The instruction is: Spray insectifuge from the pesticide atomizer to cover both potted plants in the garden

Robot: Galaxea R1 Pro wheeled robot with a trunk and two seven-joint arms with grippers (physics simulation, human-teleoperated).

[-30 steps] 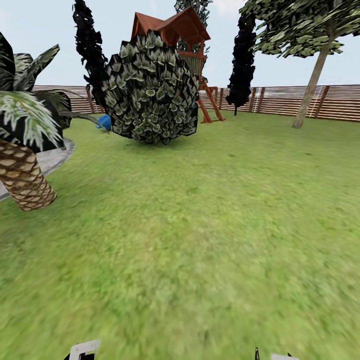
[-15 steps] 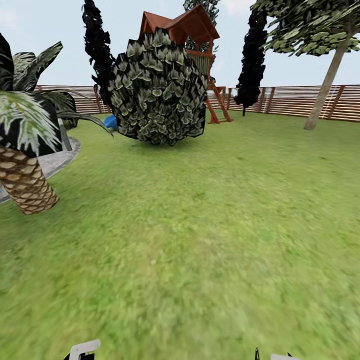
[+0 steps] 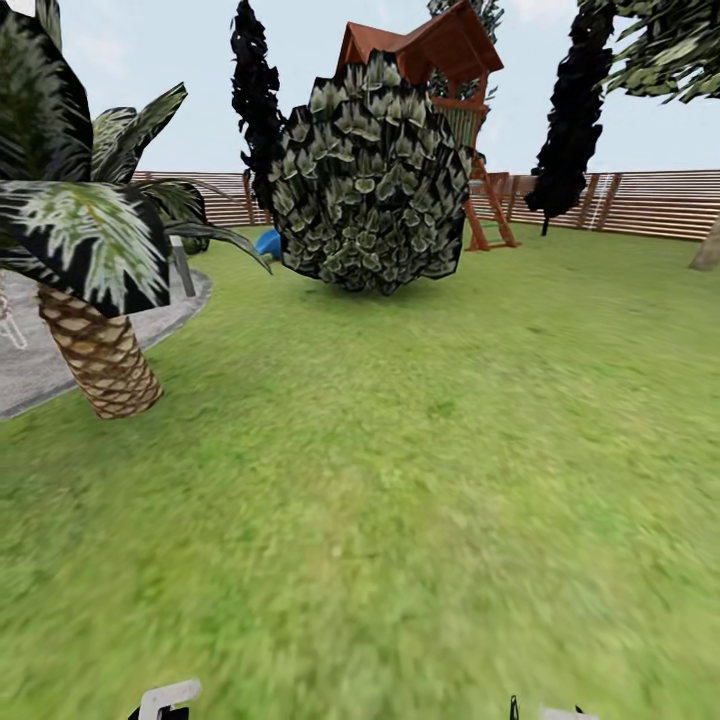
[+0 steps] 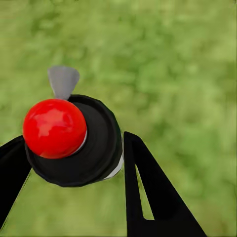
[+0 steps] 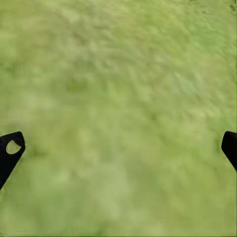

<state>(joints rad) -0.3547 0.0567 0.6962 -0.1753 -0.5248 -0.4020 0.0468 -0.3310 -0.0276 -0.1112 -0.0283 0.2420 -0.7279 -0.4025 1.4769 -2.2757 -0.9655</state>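
My left gripper (image 4: 71, 150) is shut on the pesticide atomizer (image 4: 96, 143), seen end-on in the left wrist view as a round black body with a red knob (image 4: 54, 127) and a grey nozzle tab (image 4: 63, 80), held over grass. My right gripper (image 5: 118, 143) stands open above bare lawn, its black fingertips (image 5: 11, 148) wide apart with nothing between them. The potted plants are out of view. The garden lawn (image 3: 400, 450) stretches ahead to the brown slatted fence (image 3: 650, 200).
A palm with a scaly brown trunk (image 3: 100, 350) stands close at the left, at the edge of the grey paved patio (image 3: 40, 360). A big round dark bush (image 3: 370, 180) is ahead, with a wooden play tower (image 3: 450, 60) behind it. Dark slim trees (image 3: 575, 110) line the fence.
The head view has swung left, so bush, tower and palm sit further right in the picture and more patio shows. The arm parts at the bottom edge hold their place.
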